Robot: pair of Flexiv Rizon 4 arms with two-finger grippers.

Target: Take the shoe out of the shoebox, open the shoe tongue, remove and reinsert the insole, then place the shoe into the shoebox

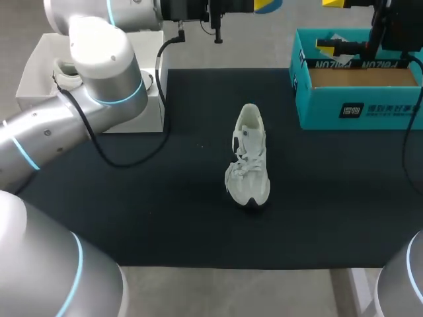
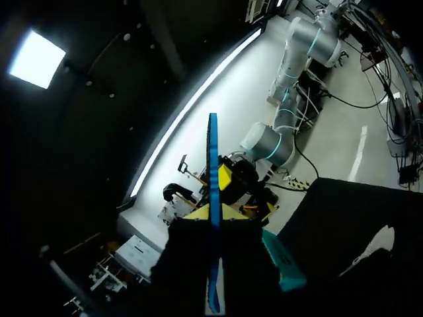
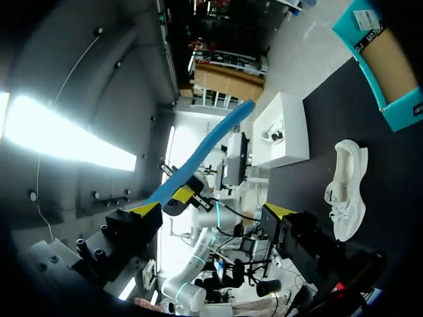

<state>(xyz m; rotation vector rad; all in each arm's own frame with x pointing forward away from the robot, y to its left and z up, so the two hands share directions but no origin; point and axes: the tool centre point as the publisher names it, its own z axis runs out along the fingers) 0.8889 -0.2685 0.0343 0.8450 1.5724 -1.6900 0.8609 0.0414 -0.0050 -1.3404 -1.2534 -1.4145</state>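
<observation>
While the shoe (image 1: pixel 250 158) stands on its sole in the middle of the black mat (image 1: pixel 132 198), well apart from the teal shoebox (image 1: pixel 357 109) at the far right corner, both arms hang high over the table's far side. The left gripper (image 2: pixel 215 214) is clamped on the blue insole (image 3: pixel 205 148) near one end, so the rest sticks out free toward the right gripper (image 3: pixel 211 210), whose fingers stand wide apart and touch nothing. I'd guess the insole is held aloft for a handover or for feeding back in, with the shoe left central where either arm can reach it
</observation>
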